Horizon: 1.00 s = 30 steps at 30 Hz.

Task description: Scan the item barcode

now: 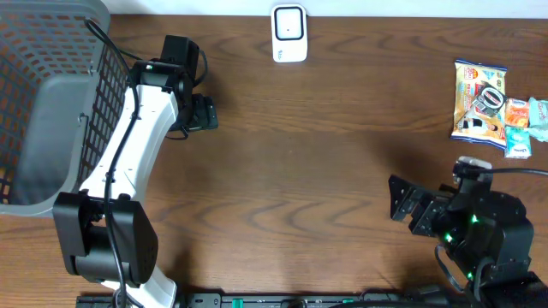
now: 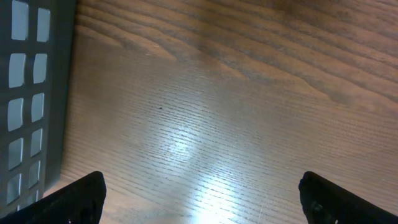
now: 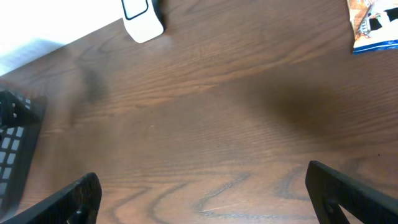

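Two grippers: you have left gripper (image 2: pixel 208 202) and right gripper (image 3: pixel 205 199) spread, empty.
Scanner (image 1: pixel 289 32): far worktop edge.
Snack packets (image 1: pixel 479 101): right edge.

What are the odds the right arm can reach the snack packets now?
Probably yes: the right tool is open, the snack packets lie nearby on its side, nothing stands between them.

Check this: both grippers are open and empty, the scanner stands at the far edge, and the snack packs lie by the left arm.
One thing is wrong: the snack packs lie by the right arm, not the left, as the overhead view shows. The rest holds: the left gripper and right gripper are open and empty, and the scanner stands at the far edge.
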Each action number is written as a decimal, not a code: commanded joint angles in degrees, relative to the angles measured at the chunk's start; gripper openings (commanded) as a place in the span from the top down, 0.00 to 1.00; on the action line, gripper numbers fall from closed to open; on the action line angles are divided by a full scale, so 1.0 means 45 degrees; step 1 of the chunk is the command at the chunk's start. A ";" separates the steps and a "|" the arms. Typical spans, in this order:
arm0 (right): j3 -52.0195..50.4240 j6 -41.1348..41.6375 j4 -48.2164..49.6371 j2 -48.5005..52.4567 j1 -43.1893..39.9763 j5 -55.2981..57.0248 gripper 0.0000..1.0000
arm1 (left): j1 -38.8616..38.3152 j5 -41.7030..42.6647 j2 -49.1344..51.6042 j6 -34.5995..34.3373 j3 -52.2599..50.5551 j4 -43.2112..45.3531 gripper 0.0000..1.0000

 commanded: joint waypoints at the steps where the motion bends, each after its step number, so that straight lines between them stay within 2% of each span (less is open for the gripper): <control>1: -0.0631 0.0228 -0.0126 -0.0641 0.0204 0.0000 0.01 | 0.0015 -0.0117 -0.0019 0.0117 -0.0015 -0.0058 0.02; 6: -0.1112 0.0223 -0.0189 -0.1545 0.0199 -0.0243 0.01 | 0.0015 -0.0117 -0.0019 0.0112 -0.0015 -0.0058 0.02; 14: -0.1122 0.0219 -0.0359 -0.1574 0.0185 -0.0282 0.01 | 0.0015 -0.0121 -0.0019 0.0117 -0.0015 -0.0058 0.02; 24: -0.1117 0.0223 -0.2875 -0.1574 0.0185 -0.0287 0.01 | 0.0015 -0.0117 -0.0019 0.0117 -0.0015 -0.0058 0.02; 30: -0.1122 0.0427 -0.3468 -0.1574 0.0185 -0.0369 0.01 | 0.0015 -0.0117 -0.0019 0.0117 -0.0015 -0.0058 0.02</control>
